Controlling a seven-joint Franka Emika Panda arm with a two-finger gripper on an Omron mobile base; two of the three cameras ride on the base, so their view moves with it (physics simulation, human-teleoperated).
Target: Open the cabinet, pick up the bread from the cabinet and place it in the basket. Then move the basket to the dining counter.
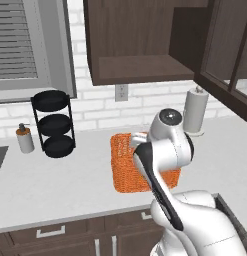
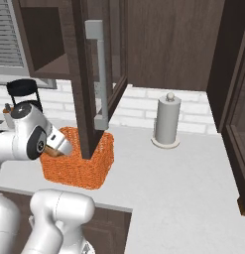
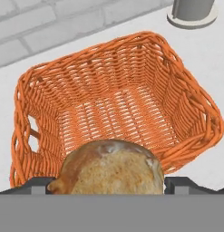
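The bread (image 3: 109,167), a rounded golden-tan loaf, sits between my fingertips in the hand view, close to the camera. My gripper (image 3: 111,185) is shut on it with the jaws wide apart, hovering over the near rim of the orange woven basket (image 3: 118,108). The basket (image 1: 124,172) stands on the worktop under the cabinet (image 1: 140,45), whose shelf is bare. In the right base view the open glass cabinet door (image 2: 96,74) hangs in front of the basket (image 2: 89,168), and the gripper (image 2: 57,146) tilts down at the basket's left end with a bit of bread (image 2: 49,150) under it.
A paper towel roll (image 1: 196,112) stands on the worktop right of the basket. A black three-tier rack (image 1: 54,124) and a soap dispenser (image 1: 25,139) stand to the left, near the sink edge. Another dark glass door (image 1: 225,55) juts out at the right.
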